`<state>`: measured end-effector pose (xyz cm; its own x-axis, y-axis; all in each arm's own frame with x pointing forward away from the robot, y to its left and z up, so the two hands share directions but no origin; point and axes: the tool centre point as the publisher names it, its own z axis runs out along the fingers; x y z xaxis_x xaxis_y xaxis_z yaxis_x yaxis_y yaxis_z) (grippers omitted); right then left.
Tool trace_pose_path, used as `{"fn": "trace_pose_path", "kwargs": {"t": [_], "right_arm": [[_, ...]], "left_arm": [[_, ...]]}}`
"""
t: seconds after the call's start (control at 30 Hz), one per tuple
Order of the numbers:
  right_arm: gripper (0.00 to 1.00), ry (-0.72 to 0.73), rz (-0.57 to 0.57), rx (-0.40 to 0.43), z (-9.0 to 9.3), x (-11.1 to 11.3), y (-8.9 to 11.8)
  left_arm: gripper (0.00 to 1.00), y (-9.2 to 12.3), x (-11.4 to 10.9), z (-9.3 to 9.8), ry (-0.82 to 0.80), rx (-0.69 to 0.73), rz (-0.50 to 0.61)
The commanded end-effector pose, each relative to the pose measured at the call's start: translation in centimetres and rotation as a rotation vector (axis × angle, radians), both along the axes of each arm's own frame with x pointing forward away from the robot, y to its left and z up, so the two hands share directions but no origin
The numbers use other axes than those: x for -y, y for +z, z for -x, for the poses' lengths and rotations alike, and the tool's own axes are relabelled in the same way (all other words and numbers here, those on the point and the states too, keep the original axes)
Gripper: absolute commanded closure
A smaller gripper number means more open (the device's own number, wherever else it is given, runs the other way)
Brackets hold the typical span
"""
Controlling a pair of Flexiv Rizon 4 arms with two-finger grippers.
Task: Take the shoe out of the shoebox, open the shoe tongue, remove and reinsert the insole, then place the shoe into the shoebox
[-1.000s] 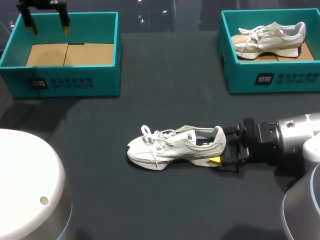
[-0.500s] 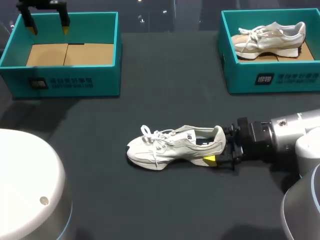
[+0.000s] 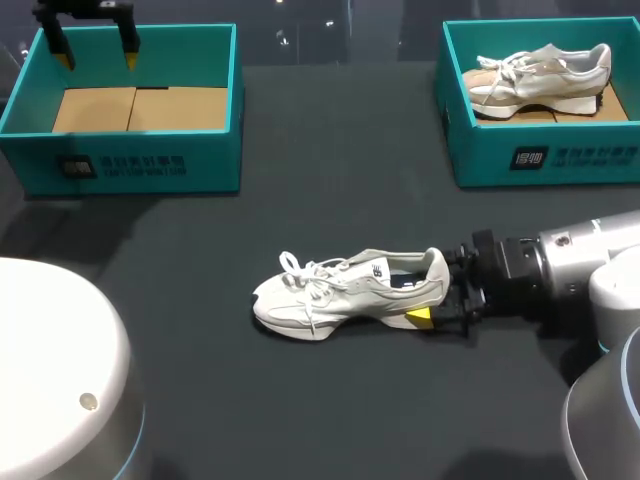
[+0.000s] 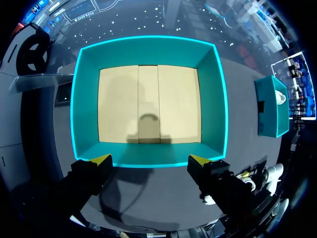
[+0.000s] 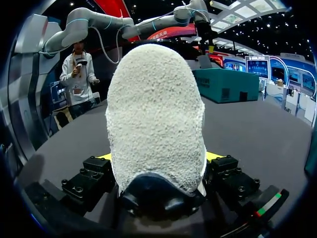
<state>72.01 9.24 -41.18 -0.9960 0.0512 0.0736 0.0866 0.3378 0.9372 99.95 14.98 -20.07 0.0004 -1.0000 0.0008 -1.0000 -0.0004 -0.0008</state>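
A white sneaker (image 3: 350, 290) lies on its sole in the middle of the dark table, toe pointing left. My right gripper (image 3: 437, 290) comes in from the right and is shut on its heel, one yellow tip (image 3: 422, 318) showing on the near side. In the right wrist view the fuzzy heel (image 5: 156, 114) fills the space between both fingers (image 5: 99, 168) of the gripper (image 5: 157, 158). My left gripper (image 3: 97, 55) hangs open above the far edge of the empty teal shoebox (image 3: 130, 165). The left wrist view looks straight down into that box (image 4: 84, 99) past the gripper (image 4: 149, 159).
A second teal shoebox (image 3: 540, 150) stands at the back right with another pale sneaker (image 3: 545, 75) inside; it shows small beside the empty box in the left wrist view (image 4: 271, 111). Bare dark table lies between the boxes and the shoe.
My right gripper has slid a little to the left and narrowed onto the heel; the sneaker has shifted slightly left with it. The left arm has kept still.
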Motion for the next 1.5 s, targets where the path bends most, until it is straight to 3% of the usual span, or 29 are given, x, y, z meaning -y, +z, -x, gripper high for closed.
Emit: {"fn": "trace_pose_path", "kwargs": {"t": [0.03,0.47,0.63,1.03,1.33,1.5], "right_arm": [[1.00,-0.003,0.002,-0.001,-0.1,-0.1,0.0],[1.00,-0.003,0.002,-0.001,-0.1,-0.1,0.0],[1.00,-0.003,0.002,-0.001,-0.1,-0.1,0.0],[1.00,-0.003,0.002,-0.001,-0.1,-0.1,0.0],[1.00,-0.003,0.002,-0.001,-0.1,-0.1,0.0],[1.00,-0.003,0.002,-0.001,-0.1,-0.1,0.0]], "left_arm": [[0.00,0.1,0.0,0.0,0.000,-0.001,-0.001],[0.00,0.1,0.0,0.0,0.000,-0.001,-0.001],[0.00,0.4,4.2,3.6,0.040,0.057,-0.035],[0.00,1.5,12.6,11.0,0.036,0.039,-0.014],[0.00,1.1,18.1,14.9,-0.021,0.043,-0.021],[0.00,1.0,21.2,15.7,-0.045,0.016,-0.021]]}}
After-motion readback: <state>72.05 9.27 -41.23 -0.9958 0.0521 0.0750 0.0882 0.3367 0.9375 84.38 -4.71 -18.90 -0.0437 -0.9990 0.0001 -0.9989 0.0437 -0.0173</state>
